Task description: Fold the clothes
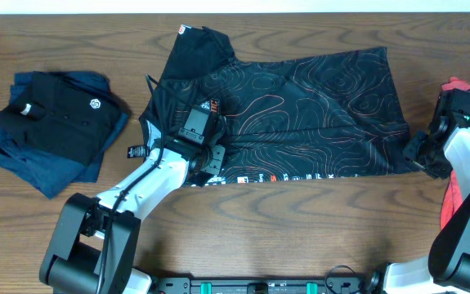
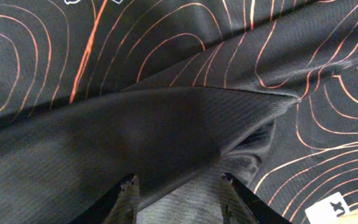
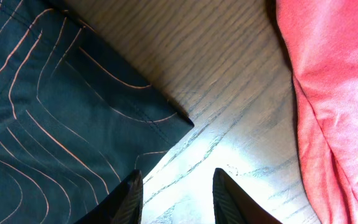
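While the jersey (image 1: 316,106) lies mostly spread mid-frame, folding barely begun, the left claw (image 2: 177,182) gapes over its cloth and the right claw (image 3: 177,177) gapes empty beside its corner.

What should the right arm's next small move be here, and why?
Probably nudge the right end effector onto the hem corner of the black sports jersey with orange contour lines and close. It hangs open over the wooden table, the corner lies just ahead, ungripped, and the red T-shirt lies off to the side.
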Robot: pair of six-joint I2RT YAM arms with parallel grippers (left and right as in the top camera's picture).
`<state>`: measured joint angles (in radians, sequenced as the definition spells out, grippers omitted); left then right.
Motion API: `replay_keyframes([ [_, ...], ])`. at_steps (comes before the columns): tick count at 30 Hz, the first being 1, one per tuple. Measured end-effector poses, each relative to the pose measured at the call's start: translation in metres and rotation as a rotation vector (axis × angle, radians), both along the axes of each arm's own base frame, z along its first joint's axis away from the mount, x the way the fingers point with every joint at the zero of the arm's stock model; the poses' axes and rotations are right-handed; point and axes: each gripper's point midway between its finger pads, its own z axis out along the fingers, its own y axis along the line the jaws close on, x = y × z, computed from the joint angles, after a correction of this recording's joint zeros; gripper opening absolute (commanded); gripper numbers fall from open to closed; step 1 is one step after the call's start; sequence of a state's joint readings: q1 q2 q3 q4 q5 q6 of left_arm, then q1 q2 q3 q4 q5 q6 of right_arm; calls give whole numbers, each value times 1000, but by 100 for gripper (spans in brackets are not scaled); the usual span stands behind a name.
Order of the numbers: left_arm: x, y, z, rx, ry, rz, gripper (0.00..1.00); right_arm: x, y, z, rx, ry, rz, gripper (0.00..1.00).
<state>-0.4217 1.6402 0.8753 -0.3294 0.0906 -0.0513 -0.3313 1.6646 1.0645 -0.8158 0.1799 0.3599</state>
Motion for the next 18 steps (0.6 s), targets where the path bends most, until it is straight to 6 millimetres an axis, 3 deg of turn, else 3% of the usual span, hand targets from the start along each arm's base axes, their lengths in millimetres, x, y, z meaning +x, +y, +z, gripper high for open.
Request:
replay_keyframes([
  [13,1,3,-1,20,-7,-10,45,0,0,0,2,-2,0,35],
  [18,-4,4,-18,44,38,-20,47,0,0,0,3,-2,1,35],
])
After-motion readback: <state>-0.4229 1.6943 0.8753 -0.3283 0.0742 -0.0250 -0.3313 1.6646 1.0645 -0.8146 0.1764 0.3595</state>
